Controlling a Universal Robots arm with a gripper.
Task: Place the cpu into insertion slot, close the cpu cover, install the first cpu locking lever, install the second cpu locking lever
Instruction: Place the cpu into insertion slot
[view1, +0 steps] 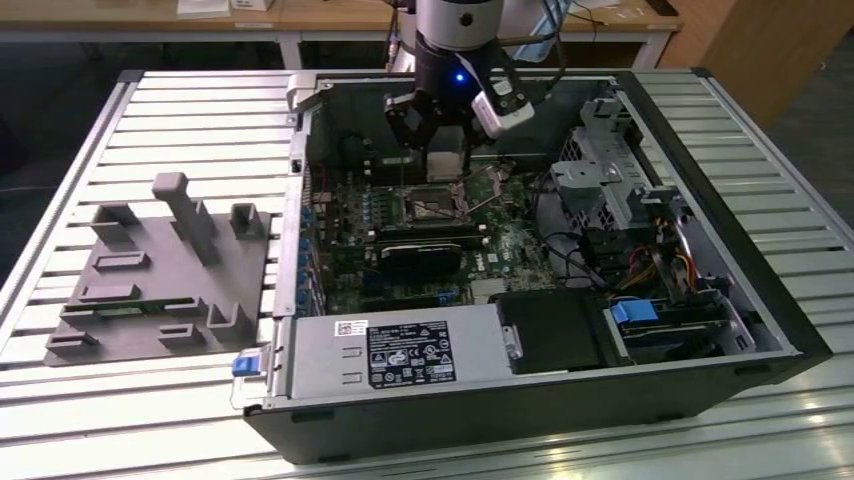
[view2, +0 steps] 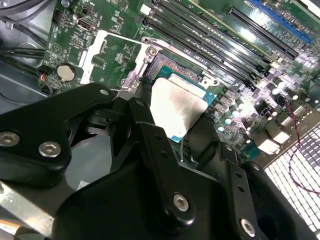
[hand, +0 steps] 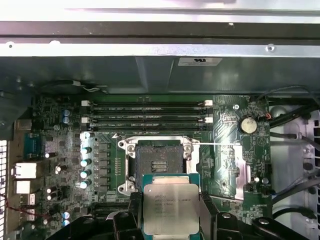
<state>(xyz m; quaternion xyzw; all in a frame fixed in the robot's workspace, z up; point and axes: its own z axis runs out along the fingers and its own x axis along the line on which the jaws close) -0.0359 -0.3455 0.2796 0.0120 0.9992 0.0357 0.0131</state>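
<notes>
My gripper (view1: 442, 165) hangs inside the open computer case, above the motherboard. It is shut on the cpu (hand: 170, 208), a flat square chip with a silvery top and a green edge, held by two opposite sides between the black fingers (hand: 133, 205). In the first wrist view the insertion slot (hand: 160, 163) lies bare just beyond the chip, with its dark pin field showing. The cpu cover (view2: 113, 56) stands swung open beside the slot (view2: 172, 67), and green board shows through its window. A thin locking lever (hand: 225, 144) sticks out past the socket. In the second wrist view the cpu (view2: 176, 106) hovers over the slot's edge.
Memory slots (hand: 147, 116) run along one side of the socket. A black block (view1: 420, 262) sits nearer the front of the case, with the power supply (view1: 390, 352) at the front and a drive cage (view1: 601, 180) on the exterior view's right. A grey fixture (view1: 160, 270) stands outside on the slatted table.
</notes>
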